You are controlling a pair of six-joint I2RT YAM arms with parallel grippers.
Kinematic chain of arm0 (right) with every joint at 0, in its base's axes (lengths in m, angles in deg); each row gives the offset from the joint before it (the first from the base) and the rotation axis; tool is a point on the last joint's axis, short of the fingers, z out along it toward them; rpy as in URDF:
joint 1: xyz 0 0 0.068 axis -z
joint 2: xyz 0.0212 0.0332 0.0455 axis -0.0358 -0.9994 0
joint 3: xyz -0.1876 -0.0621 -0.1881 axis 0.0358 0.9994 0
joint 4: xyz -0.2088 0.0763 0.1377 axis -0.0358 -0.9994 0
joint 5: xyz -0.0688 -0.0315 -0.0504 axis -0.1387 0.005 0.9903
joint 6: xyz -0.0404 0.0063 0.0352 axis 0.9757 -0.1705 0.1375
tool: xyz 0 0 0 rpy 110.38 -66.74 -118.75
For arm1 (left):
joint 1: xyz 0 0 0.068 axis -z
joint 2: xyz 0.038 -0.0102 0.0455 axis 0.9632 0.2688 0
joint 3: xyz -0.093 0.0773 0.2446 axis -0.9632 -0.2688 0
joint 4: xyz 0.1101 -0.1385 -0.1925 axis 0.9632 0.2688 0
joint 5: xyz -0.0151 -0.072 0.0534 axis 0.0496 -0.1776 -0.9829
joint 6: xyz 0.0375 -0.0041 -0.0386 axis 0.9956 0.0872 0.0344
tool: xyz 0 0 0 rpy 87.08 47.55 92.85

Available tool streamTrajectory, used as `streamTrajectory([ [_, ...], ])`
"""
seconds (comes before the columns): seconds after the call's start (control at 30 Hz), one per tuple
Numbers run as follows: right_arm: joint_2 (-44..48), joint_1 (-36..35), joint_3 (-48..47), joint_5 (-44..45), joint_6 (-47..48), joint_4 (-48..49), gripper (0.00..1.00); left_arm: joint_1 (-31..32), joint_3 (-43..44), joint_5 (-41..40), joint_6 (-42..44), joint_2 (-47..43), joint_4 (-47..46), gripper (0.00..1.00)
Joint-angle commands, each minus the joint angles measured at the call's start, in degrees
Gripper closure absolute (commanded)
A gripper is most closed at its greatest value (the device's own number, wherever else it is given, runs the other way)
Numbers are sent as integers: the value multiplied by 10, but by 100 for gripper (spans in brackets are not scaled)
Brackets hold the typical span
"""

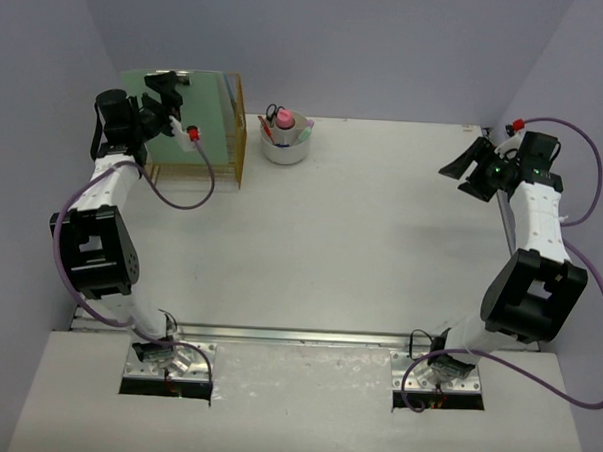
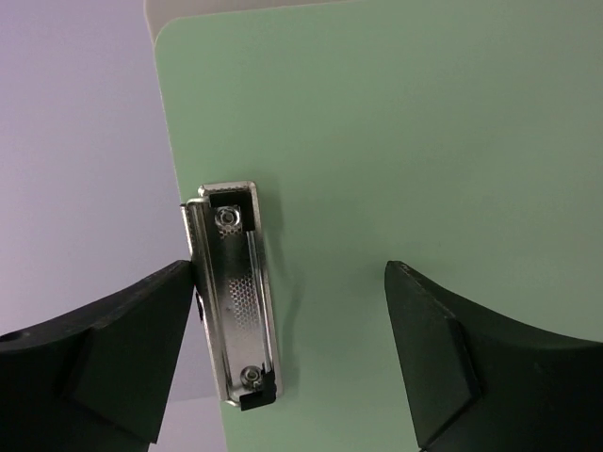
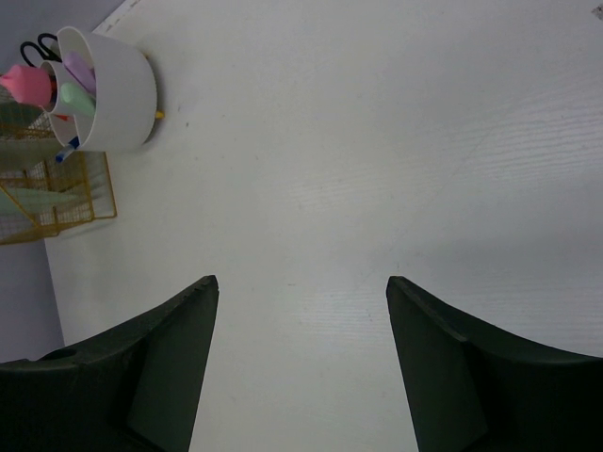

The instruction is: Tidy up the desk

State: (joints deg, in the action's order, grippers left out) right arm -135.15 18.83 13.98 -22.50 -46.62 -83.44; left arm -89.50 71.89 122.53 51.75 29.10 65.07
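Observation:
The desk (image 1: 361, 249) is a white tabletop between lavender walls. A mint green clipboard (image 1: 191, 111) stands upright in a gold wire rack (image 1: 237, 133) at the back left. My left gripper (image 1: 173, 82) is open right at the clipboard's face. In the left wrist view the clipboard (image 2: 424, 141) fills the frame, and its metal clip (image 2: 234, 292) lies between the jaws of my left gripper (image 2: 290, 268), close to the left finger. My right gripper (image 1: 459, 178) is open and empty above the desk's far right, and the right wrist view (image 3: 301, 281) shows only bare desk (image 3: 377, 169) under it.
A white cup (image 1: 285, 140) holding pens, scissors and a pink item stands at the back centre, right of the rack. It also shows in the right wrist view (image 3: 118, 94), beside the rack (image 3: 57, 202). A metal rail (image 1: 297, 336) runs along the front edge.

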Motion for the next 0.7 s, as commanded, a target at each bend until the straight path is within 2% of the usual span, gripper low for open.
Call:
streamTrajectory([
  [0.0, -2, 2, -18, -6, -2, 9, 28, 1, 21, 5, 15, 40, 90, 18],
  [0.17, -5, 2, -18, -6, -2, 9, 27, 7, 37, -8, -1, 69, 128, 15],
  [0.47, -11, 2, -23, -10, 0, 3, 27, 27, 150, -27, -7, 152, 292, 15],
  [0.67, -12, 2, -24, -14, 3, -2, 28, 37, 215, -39, -61, 199, 328, 14],
])
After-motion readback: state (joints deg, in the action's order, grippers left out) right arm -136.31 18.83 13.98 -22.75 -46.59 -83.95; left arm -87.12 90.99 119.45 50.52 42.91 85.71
